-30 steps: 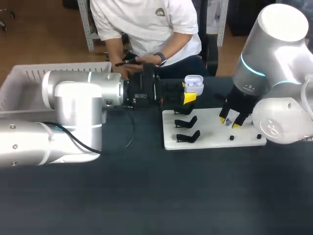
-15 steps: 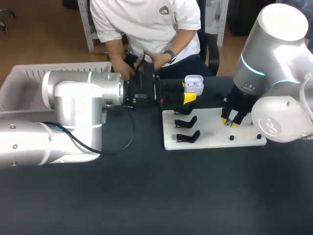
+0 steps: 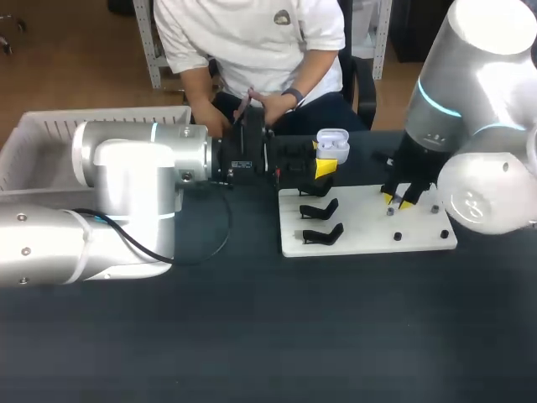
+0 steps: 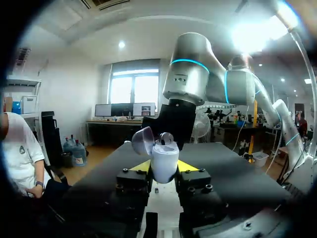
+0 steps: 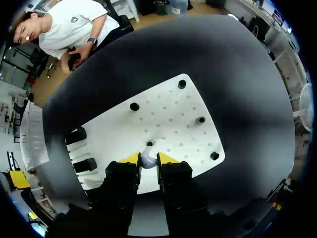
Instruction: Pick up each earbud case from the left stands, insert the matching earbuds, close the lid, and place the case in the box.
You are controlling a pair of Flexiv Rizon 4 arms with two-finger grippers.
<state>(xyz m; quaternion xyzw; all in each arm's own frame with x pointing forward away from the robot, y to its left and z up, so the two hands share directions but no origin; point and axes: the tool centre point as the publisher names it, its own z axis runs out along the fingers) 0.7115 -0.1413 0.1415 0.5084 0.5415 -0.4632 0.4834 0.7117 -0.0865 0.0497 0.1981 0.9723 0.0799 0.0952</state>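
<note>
My left gripper point(image 3: 325, 164) is shut on a white earbud case point(image 3: 333, 145) and holds it upright above the far left corner of the white board point(image 3: 361, 239). In the left wrist view the case point(image 4: 164, 162) sits between the yellow tips with its lid point(image 4: 142, 141) flipped open. My right gripper point(image 3: 399, 200) points down over the middle of the board. In the right wrist view it point(image 5: 147, 160) is shut on a small white earbud point(image 5: 147, 159), just above the board point(image 5: 168, 119) and next to a black peg point(image 5: 150, 144).
Three empty black stands point(image 3: 320, 209) point(image 3: 324, 234) stand on the board's left side. Several black pegs point(image 3: 398, 237) point(image 3: 444, 234) dot its right side. A white basket point(image 3: 42, 143) sits at the table's far left. Dark bare tabletop point(image 3: 336, 336) stretches in front.
My right gripper's fingers have shut on the earbud, and it has lifted slightly. The left arm has kept still with the case.
</note>
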